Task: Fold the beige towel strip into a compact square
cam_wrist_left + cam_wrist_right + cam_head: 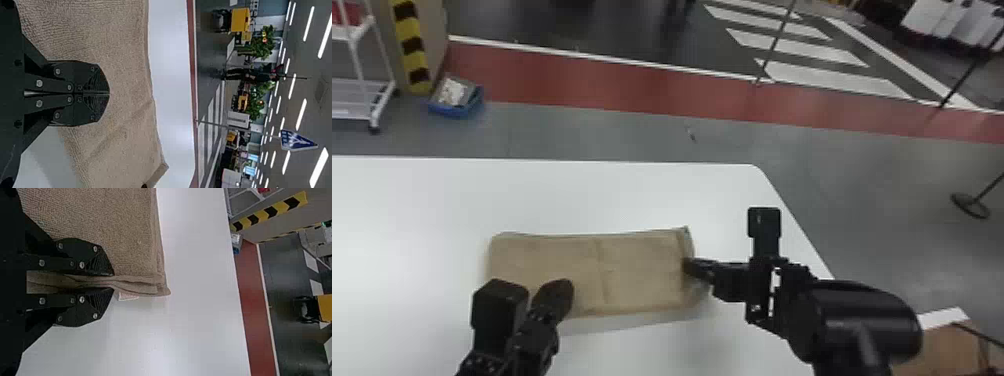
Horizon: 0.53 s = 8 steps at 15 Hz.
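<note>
"Left arm (534, 345) is nearest us, reaching in from the near edge. What does it carry?"

"Nothing that I can see. Its left gripper (563, 286) is over the near left part of the beige towel strip (642, 270). From the left wrist view, that gripper's two fingers (92, 78) are closed flat against each other, with no cloth between them. I can't tell whether the tips touch the towel."

"And the towel itself?"

"On the white desk (432, 195), stretched out from left to right in front of the robot. A faint crease (602, 272) runs across it near the middle, from the far side toward the near side, just right of the left gripper."

"Carry on rightward, then."

"At the towel's right end its far corner (686, 231) pokes up a little. Just nearer than that, the right gripper (688, 266) comes in from the right and has hold of the end. Seen from its own wrist, the cloth is pinched between the fingers, several layers pressed together, and a small pale tag (127, 296) peeks out beside them."

"Anything past that?"

"Right arm (862, 320), over the near right part of the desk. Beyond the desk's right edge there's grey floor (857, 200), with a round stand base (970, 205) farther right."
</note>
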Tool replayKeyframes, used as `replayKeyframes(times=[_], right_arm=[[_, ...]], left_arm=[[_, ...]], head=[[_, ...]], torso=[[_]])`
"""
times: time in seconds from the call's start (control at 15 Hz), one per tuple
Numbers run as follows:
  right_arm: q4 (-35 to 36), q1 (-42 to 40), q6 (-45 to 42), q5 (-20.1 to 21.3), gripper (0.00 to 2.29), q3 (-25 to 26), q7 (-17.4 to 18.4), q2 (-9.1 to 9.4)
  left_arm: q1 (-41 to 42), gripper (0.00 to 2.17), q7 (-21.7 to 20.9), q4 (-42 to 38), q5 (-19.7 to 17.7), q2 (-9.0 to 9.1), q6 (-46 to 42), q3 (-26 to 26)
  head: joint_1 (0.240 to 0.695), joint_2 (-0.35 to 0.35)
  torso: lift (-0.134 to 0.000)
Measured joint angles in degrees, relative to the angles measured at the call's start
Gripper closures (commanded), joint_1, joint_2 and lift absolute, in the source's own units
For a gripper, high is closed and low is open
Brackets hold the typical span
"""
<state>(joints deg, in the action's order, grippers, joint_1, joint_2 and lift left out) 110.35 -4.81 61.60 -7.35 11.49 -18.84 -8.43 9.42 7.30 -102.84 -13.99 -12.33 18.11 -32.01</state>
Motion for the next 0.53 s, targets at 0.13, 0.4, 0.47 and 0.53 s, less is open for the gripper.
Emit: replayKeyframes(times=[0.13,0.4,0.47,0.53], right_arm=[[0.52,-0.33,0.43,-0.48,1.2,0.15,-0.33,-0.01],[5.51,-2.4,0.09,-3.27,1.21,0.85,-0.84,0.11],[6.92,-2.9,0.05,-4.55,1.21,1.23,-0.84,0.19],[8.49,-3.49,-0.08,-5.93,1.21,1.55,-0.77,0.29]], left_arm=[[0.29,1.89,0.08,-0.43,0.0,-0.19,0.11,-0.06],[0.67,1.89,0.18,-1.06,0.02,-0.4,0.76,0.03],[0.68,1.89,0.17,-1.1,0.02,-0.39,0.98,0.01],[0.69,1.89,0.14,-1.13,0.02,-0.36,1.12,-0.08]], head=[[0.695,-0.35],[0.695,-0.342],[0.695,-0.338],[0.695,-0.335]], torso=[[-0.124],[-0.124],[-0.124],[-0.124]])
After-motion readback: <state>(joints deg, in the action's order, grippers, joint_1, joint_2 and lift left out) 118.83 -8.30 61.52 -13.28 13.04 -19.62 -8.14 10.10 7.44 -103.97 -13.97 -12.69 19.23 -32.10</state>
